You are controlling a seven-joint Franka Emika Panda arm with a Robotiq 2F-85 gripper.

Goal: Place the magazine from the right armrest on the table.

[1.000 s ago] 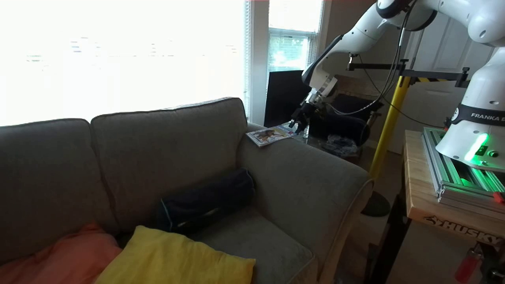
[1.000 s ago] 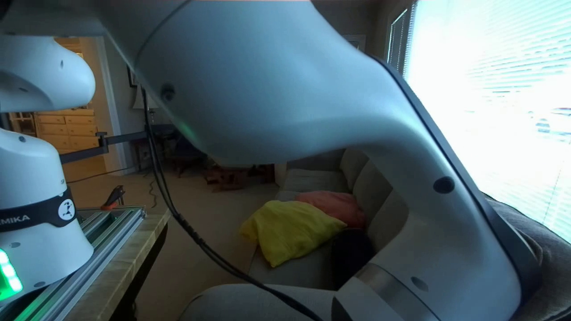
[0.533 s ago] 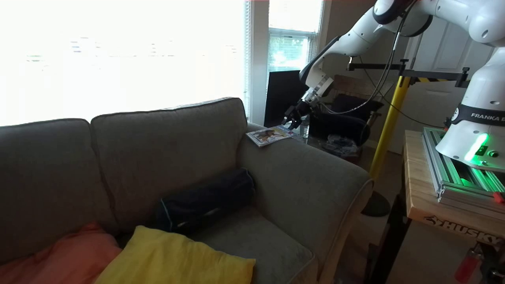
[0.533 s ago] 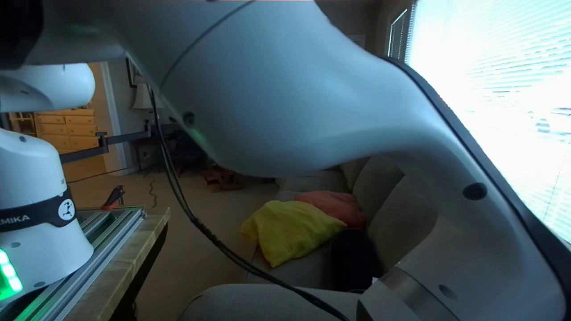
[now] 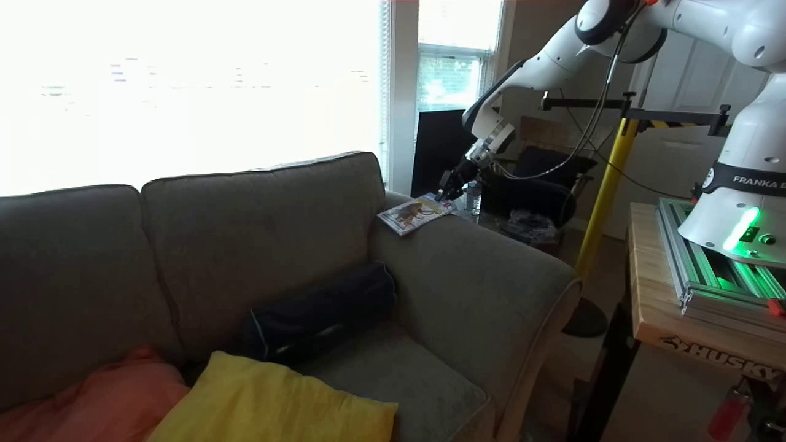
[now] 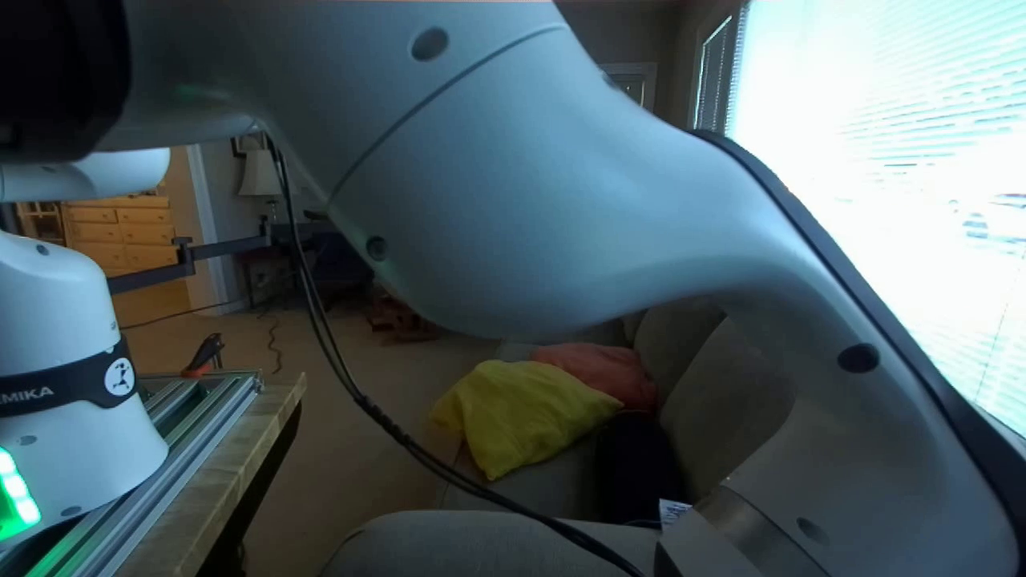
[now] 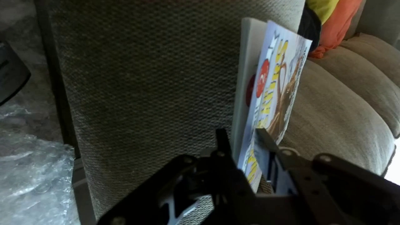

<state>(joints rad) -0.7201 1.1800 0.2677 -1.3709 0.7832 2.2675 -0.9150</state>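
The magazine (image 5: 416, 213), with its colourful printed cover (image 7: 278, 84), lies on the back of the right armrest (image 5: 473, 264). My gripper (image 5: 441, 195) is low over its end on the window side. In the wrist view the gripper (image 7: 242, 134) straddles the magazine, one finger on each side; its fingertips stand apart, with a thin gap beside the left one. The cover looks lifted and tilted off a pale layer beneath. A white printed corner (image 6: 673, 511), probably the magazine, peeks out by the arm. Beyond the armrest a partly hidden surface (image 7: 47, 128) may be the table; I cannot tell.
A water bottle (image 5: 473, 197) and crumpled clear plastic (image 5: 531, 226) sit just past the armrest. The sofa holds a dark bolster (image 5: 322, 307), a yellow cushion (image 5: 276, 402) and an orange one (image 5: 98, 399). A yellow post (image 5: 605, 196) stands near the workbench (image 5: 651, 294).
The gripper has moved left over the magazine's end, and its fingers have drawn closer together. The magazine has shifted slightly toward the seat side and turned a little.
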